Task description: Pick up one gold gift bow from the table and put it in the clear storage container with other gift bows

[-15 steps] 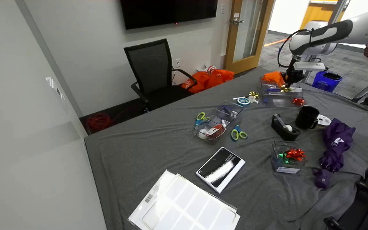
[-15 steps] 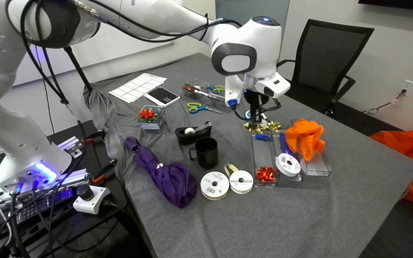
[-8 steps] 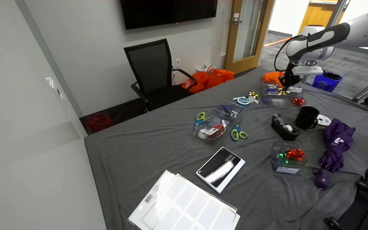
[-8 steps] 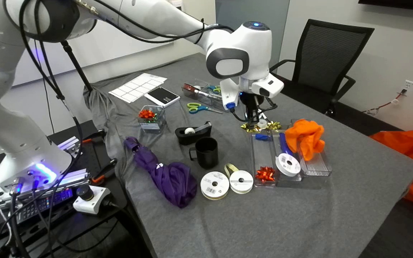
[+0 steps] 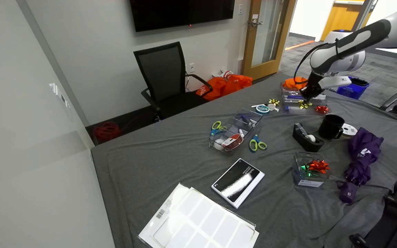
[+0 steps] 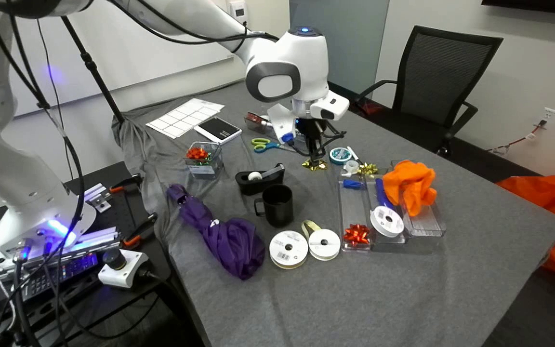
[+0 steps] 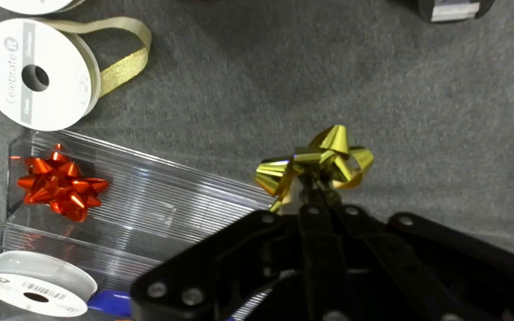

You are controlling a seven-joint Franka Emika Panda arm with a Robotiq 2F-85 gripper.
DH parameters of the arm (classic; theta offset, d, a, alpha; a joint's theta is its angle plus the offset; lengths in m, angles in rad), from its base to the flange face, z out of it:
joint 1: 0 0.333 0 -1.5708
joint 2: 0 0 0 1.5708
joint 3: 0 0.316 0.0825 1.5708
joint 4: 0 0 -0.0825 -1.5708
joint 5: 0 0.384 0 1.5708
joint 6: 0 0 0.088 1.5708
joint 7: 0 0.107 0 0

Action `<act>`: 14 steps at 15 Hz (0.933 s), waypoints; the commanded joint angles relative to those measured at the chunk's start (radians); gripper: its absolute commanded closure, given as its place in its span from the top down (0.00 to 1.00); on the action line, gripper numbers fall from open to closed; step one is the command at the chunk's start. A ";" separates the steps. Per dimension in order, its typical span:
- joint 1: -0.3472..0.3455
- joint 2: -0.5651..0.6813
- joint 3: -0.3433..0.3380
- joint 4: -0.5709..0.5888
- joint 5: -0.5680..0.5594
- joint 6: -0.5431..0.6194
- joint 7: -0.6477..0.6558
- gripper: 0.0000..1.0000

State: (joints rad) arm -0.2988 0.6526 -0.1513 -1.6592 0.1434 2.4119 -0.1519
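Observation:
My gripper (image 7: 317, 191) is shut on a gold gift bow (image 7: 338, 140), which sticks out past the fingertips. In both exterior views the gripper (image 6: 315, 153) holds this bow (image 6: 314, 165) above the table; the bow also shows in an exterior view (image 5: 304, 105). A second gold bow (image 6: 368, 168) lies by the tape rolls. The clear storage container (image 5: 297, 174) stands apart from the gripper, beyond the tape dispenser. A red bow (image 5: 318, 166) and green pieces (image 5: 304, 168) show in it. The container (image 6: 216, 161) is out of the wrist view.
A black tape dispenser (image 6: 260, 181) and black mug (image 6: 277, 206) stand between gripper and container. A purple umbrella (image 6: 224, 236), ribbon spools (image 6: 288, 248) and a clear tray (image 6: 354, 207) with a red bow (image 6: 356, 234) lie nearby. Scissors (image 5: 257, 143) lie by another tray.
My gripper, shut on the gold bow, has moved away from the clear tray and the second gold bow, toward the tape dispenser side. The other objects have not moved.

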 commanded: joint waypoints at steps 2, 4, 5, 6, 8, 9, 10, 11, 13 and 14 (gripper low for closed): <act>-0.022 -0.194 0.058 -0.288 0.003 0.098 -0.129 0.00; -0.031 -0.254 0.079 -0.391 0.016 0.146 -0.195 0.00; -0.034 -0.285 0.087 -0.444 0.023 0.169 -0.224 0.00; -0.037 -0.319 0.096 -0.498 0.033 0.191 -0.250 0.00; -0.036 -0.395 0.111 -0.607 0.057 0.210 -0.291 0.00; -0.032 -0.433 0.114 -0.663 0.071 0.216 -0.306 0.00; -0.025 -0.463 0.116 -0.701 0.086 0.211 -0.312 0.00; -0.017 -0.484 0.110 -0.726 0.090 0.201 -0.313 0.00; 0.005 -0.425 0.088 -0.657 0.068 0.180 -0.276 0.01; 0.008 -0.447 0.086 -0.681 0.068 0.180 -0.277 0.01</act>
State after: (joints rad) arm -0.3079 0.2049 -0.0483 -2.3415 0.2068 2.5940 -0.4266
